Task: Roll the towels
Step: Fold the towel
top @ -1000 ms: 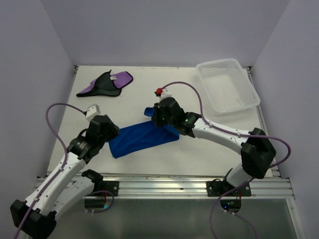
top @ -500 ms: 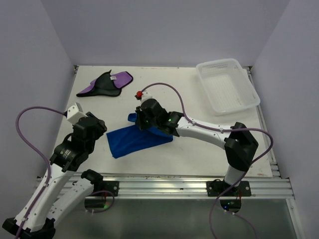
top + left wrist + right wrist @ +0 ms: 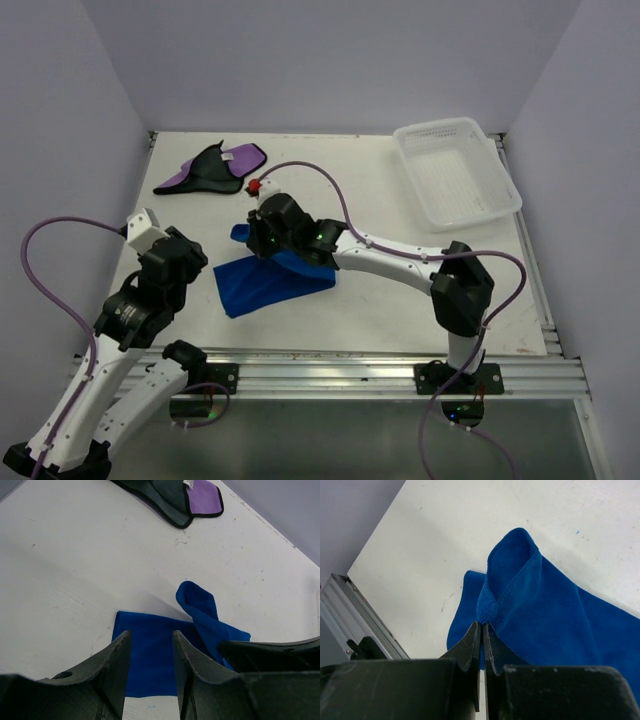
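The blue towel [image 3: 272, 285] lies near the table's middle, and one end of it is lifted into a fold [image 3: 200, 607]. My right gripper [image 3: 262, 238] is shut on that raised hem [image 3: 492, 611] and holds it over the towel's left part. My left gripper [image 3: 192, 264] hovers to the left of the towel. It is open, and between its fingers [image 3: 150, 636] only the flat blue cloth [image 3: 150, 665] shows below. At the back left the purple towel [image 3: 212, 168] lies crumpled with its black side up, apart from both grippers. Its purple face [image 3: 204, 496] also appears in the left wrist view.
A white mesh basket [image 3: 440, 126] stands at the back right. Purple cables loop over both arms. The metal rail [image 3: 330, 372] runs along the near edge, and walls close in the left, right and back sides.
My right gripper has carried the blue towel's end leftward, folding it over the rest. My left arm has pulled back to the left, off the towel.
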`<state>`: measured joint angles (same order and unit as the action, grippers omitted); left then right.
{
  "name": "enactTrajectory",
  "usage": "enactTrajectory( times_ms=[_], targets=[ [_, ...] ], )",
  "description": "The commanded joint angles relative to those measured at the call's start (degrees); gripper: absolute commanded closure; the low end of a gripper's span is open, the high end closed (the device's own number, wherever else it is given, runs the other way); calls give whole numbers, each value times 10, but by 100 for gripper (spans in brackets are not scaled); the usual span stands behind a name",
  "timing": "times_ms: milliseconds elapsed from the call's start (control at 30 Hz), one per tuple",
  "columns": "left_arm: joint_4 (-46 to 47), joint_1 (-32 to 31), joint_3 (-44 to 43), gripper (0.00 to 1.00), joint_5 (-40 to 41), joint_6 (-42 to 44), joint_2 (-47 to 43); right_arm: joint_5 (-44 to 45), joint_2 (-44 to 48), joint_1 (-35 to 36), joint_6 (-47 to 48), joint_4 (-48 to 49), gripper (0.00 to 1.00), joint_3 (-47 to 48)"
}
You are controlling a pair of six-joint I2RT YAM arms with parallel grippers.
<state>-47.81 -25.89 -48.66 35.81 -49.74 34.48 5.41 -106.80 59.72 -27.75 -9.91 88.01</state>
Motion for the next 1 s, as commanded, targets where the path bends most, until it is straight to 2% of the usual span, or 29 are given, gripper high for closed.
enactTrajectory(
  times_ms=[0, 967],
  targets=[
    [-10, -1, -32, 57, 28, 16, -6, -17, -23, 15, 12, -8, 100, 42],
    [-9, -1, -34, 57, 33, 25, -2, -47, -84, 70, -3, 9, 100, 61]
  ],
)
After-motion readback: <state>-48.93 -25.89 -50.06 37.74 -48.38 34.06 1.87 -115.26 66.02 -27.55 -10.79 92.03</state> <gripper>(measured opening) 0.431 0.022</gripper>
